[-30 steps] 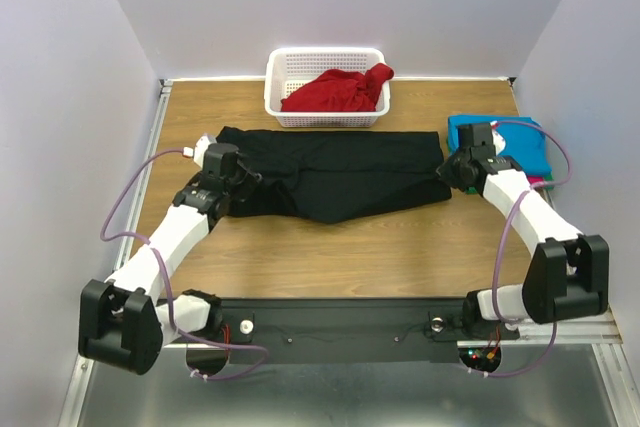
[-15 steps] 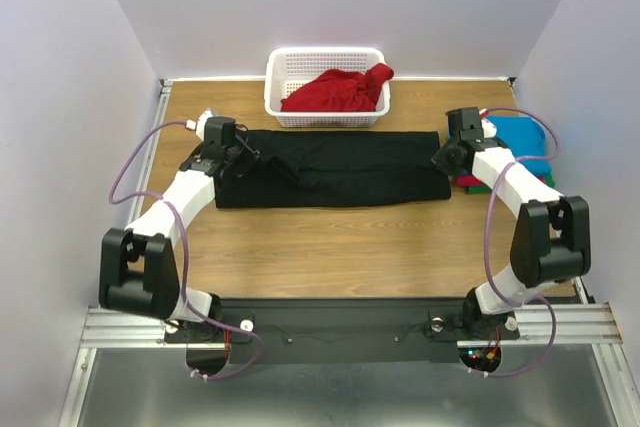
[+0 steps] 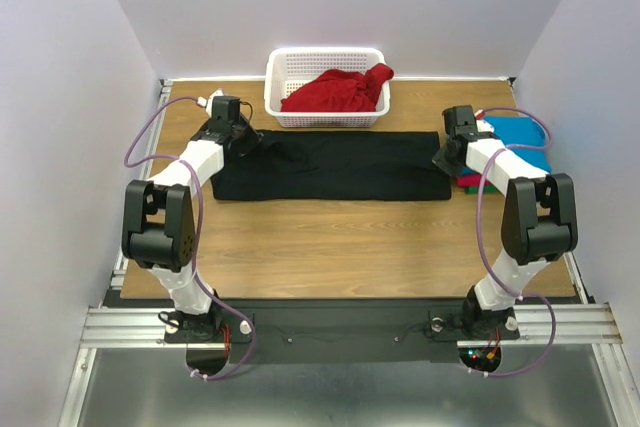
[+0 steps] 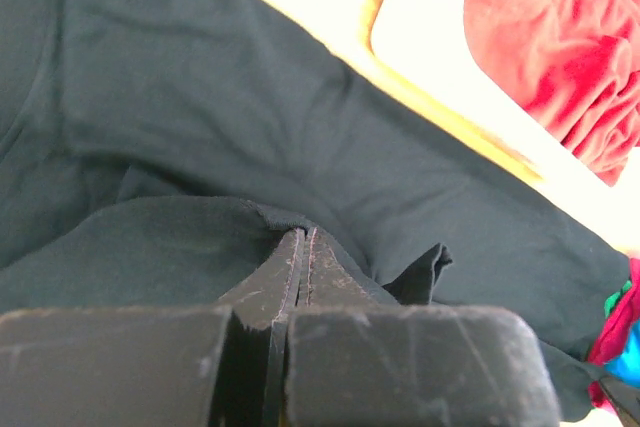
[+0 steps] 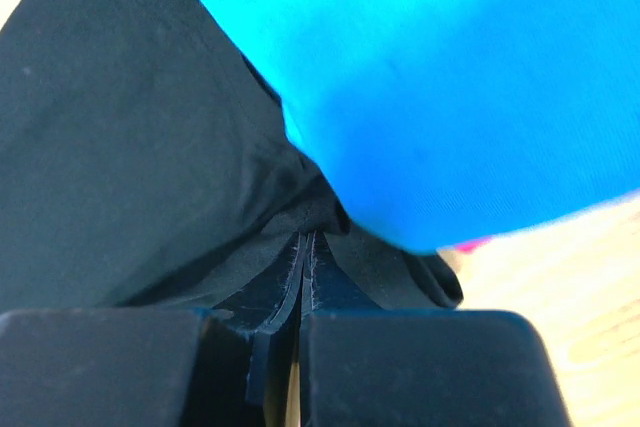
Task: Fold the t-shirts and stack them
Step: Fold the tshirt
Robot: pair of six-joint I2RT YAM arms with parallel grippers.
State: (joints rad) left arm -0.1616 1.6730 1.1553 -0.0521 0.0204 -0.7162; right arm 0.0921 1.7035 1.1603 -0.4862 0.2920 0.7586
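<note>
Front of the basket (image 3: pixel 275 97): we log the black t-shirt (image 3: pixel 330 167), spread as a long flat band just short of the basket's near wall.
Left gripper (image 4: pixel 303 237): jaws pinched tight on the black t-shirt's edge, off the basket's front left corner.
Right gripper (image 5: pixel 303 239): jaws pinched tight on the shirt's other end, right of the basket.
Red t-shirt (image 3: pixel 340 90): crumpled inside the basket.
Turquoise t-shirt (image 3: pixel 520 135): folded, well right of the basket.

Overhead I see even, sharp light; my left wrist view blows out white at the basket (image 4: pixel 440 57); both wrist foregrounds blur.
</note>
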